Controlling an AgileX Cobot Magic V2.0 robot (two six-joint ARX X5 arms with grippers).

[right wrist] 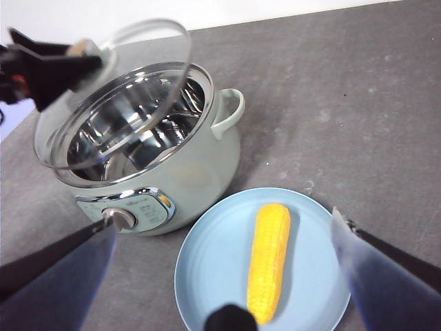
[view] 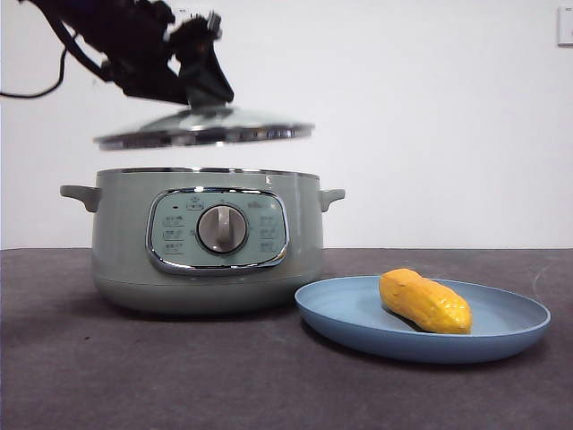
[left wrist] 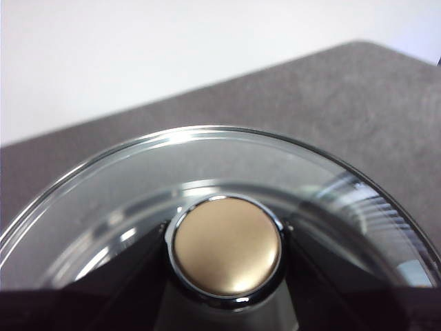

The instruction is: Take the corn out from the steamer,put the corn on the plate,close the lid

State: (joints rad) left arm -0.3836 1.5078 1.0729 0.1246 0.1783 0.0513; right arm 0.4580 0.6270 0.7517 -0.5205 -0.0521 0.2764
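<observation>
Left claw (view: 204,100); one lid (view: 204,127) aloft

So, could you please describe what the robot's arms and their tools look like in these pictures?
In the front view the left tool ends a black, angular arm made of blocky segments, with a thin black cable looping away behind it. In the right wrist view the right tool shows two flat, dark, tapering jaws with a bluish sheen and a rounded black part between them. No markings are legible.
</observation>
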